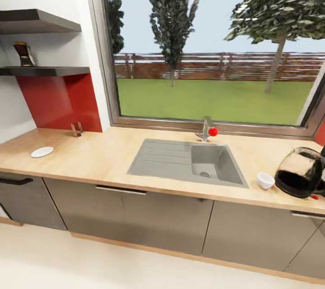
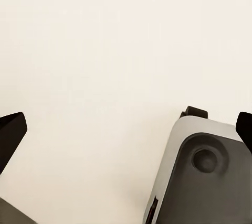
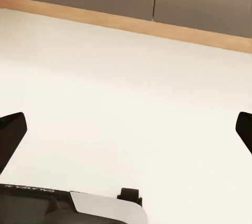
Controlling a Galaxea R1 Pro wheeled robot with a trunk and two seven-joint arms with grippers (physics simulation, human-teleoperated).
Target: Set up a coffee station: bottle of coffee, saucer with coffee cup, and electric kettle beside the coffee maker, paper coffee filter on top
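Saucer point(image 1: 42, 152) on countertop point(image 1: 113, 156), well apart from left gripper point(image 2: 126, 129) and right gripper point(image 3: 126, 129), both spread wide over floor point(image 3: 126, 87).

The wooden bench point(image 1: 113, 153) has a grey sink point(image 1: 187, 162) in its middle. A white saucer point(image 1: 42, 152) lies near the left end. At the right end a white coffee cup point(image 1: 265, 181) stands just beside the glass electric kettle point(image 1: 301, 172). A brown bottle of coffee point(image 1: 23, 54) stands on the lower shelf point(image 1: 54, 71).
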